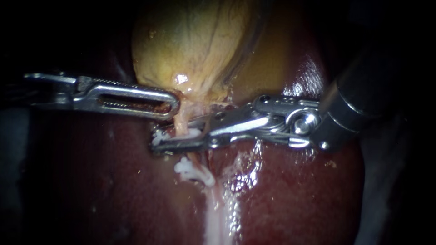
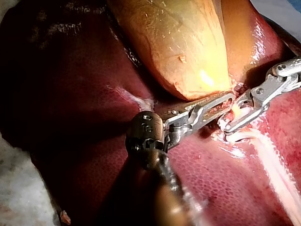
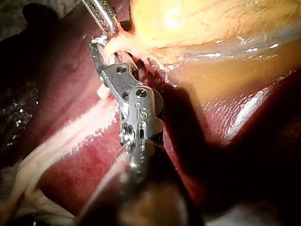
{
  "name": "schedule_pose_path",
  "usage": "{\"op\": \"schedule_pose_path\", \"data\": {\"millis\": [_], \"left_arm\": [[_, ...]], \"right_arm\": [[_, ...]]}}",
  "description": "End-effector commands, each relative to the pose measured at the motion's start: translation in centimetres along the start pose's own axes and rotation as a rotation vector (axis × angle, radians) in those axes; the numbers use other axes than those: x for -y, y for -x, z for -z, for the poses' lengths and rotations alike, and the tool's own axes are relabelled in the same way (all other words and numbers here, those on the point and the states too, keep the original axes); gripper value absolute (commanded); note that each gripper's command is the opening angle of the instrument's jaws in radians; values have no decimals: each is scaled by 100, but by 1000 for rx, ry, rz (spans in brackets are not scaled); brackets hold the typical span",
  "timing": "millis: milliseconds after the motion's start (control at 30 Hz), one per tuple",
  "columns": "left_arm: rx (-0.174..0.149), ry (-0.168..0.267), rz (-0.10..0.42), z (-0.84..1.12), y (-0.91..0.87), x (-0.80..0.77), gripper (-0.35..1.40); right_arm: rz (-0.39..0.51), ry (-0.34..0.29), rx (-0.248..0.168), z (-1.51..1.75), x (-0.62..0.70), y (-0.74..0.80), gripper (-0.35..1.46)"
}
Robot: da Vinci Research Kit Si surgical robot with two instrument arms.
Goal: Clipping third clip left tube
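Note:
The yellow gallbladder (image 1: pixel 195 41) lies on the dark red liver (image 1: pixel 295 190). My left instrument (image 1: pixel 174 103) comes in level from the left, its slotted jaws shut on the tissue at the gallbladder's neck. A pale tube (image 1: pixel 181 123) runs down from there. My right instrument (image 1: pixel 156 140) reaches across it from the right, with its long jaws still open, holding an unclosed white clip (image 1: pixel 193 133) around the tube. Lower on the tube sits another white clip (image 1: pixel 193 172). The left wrist view shows both tips, left instrument (image 2: pixel 228 100) and right instrument (image 2: pixel 225 127), meeting at the tube.
A whitish band of tissue (image 1: pixel 213 213) runs down the liver below the clips. Wet liver surface glistens beside the right instrument's wrist (image 1: pixel 299 122). In the right wrist view, pale strands (image 3: pixel 61 141) fan out over the liver beside the right instrument.

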Motion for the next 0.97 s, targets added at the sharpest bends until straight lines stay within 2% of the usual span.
{"op": "schedule_pose_path", "data": {"millis": [33, 167, 367, 967], "left_arm": [[0, -1, 0, 0, 0, 0, -35], [0, -1, 0, 0, 0, 0, -35], [0, -1, 0, 0, 0, 0, -35], [-1, -1, 0, -1, 0, 0, -35]], "right_arm": [[-1, 1, 0, 0, 0, 1, -32], [2, -2, -1, 1, 0, 6, -35], [-5, -21, 33, 0, 1, 12, -35], [-16, -25, 35, 1, 1, 15, -35]]}}
